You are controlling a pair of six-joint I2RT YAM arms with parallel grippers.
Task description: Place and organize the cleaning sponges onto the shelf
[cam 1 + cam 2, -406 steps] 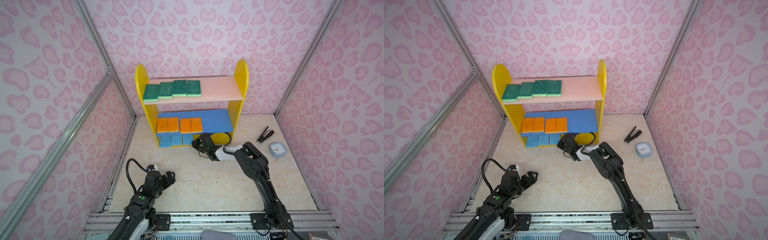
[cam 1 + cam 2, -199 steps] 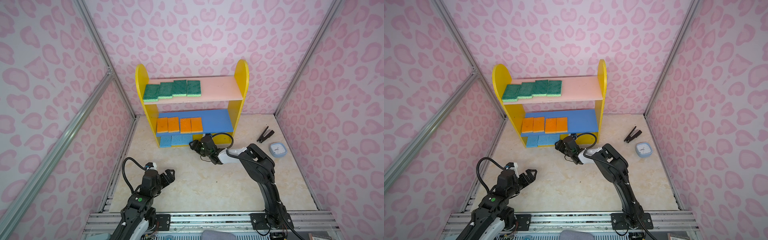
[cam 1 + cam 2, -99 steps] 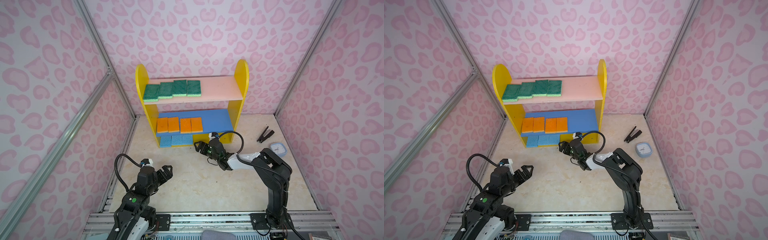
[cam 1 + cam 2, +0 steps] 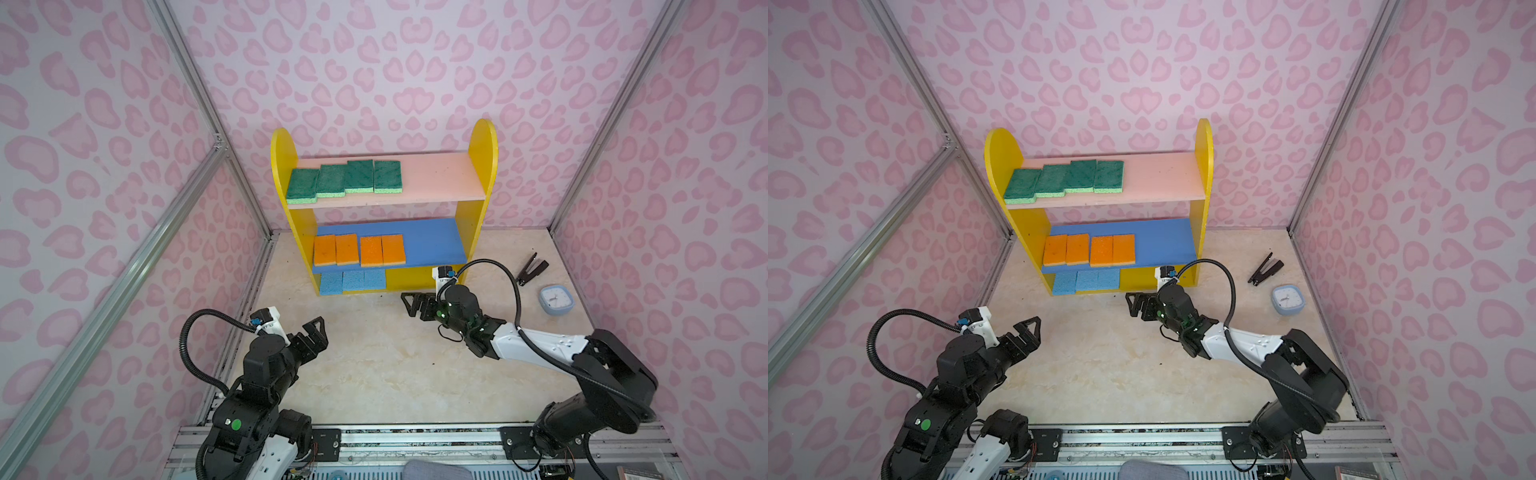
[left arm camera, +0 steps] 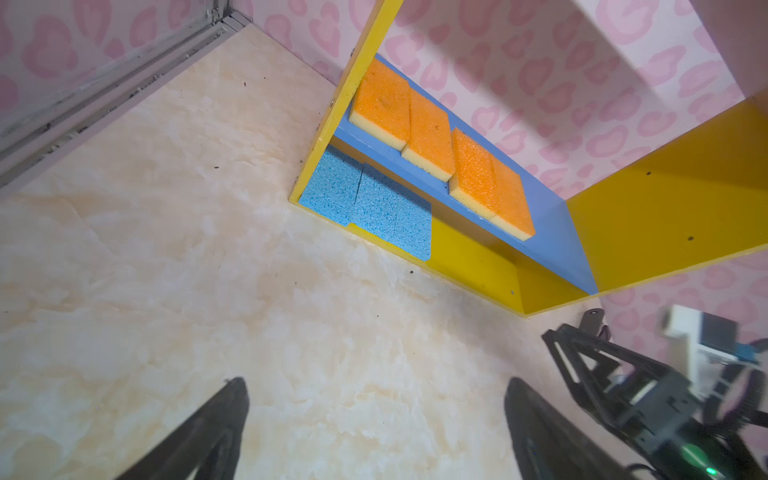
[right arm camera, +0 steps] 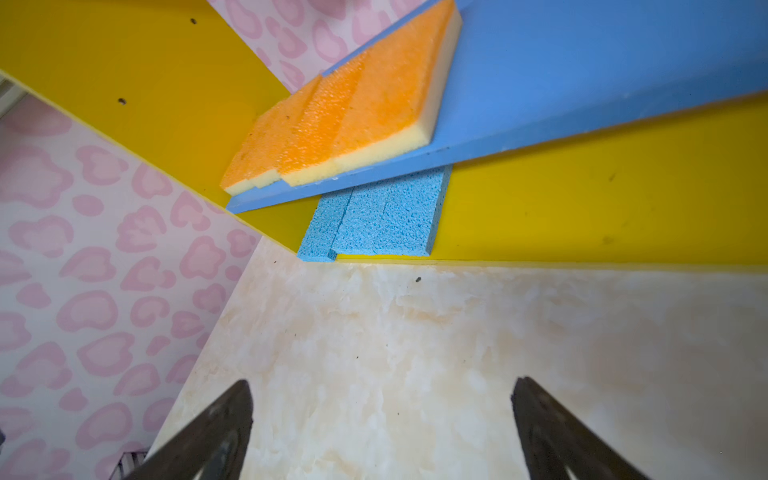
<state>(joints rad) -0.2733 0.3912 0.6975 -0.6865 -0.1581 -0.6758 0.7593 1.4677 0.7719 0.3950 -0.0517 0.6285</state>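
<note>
Green sponges point(image 4: 345, 180): four lay along the pink top board of the shelf point(image 4: 482, 158).
Orange sponges point(image 4: 347, 249): four on the blue board.
Blue sponges point(image 4: 353, 280): three on the yellow bottom.
Right gripper point(image 4: 409, 305): jaws spread, empty, near the blue ones, not touching.
Left gripper point(image 4: 313, 332): jaws spread, empty, well back.

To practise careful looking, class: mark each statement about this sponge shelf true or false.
Four green sponges lie on the pink upper board. True.
The orange sponges lie on the yellow bottom. False: they lie on the blue middle board.
Three light-blue sponges lie on the yellow bottom. True.
The right claw grips a sponge. False: it is open and empty.
The square clock stands on the pink upper board. False: it lies on the floor near the stapler.
</note>
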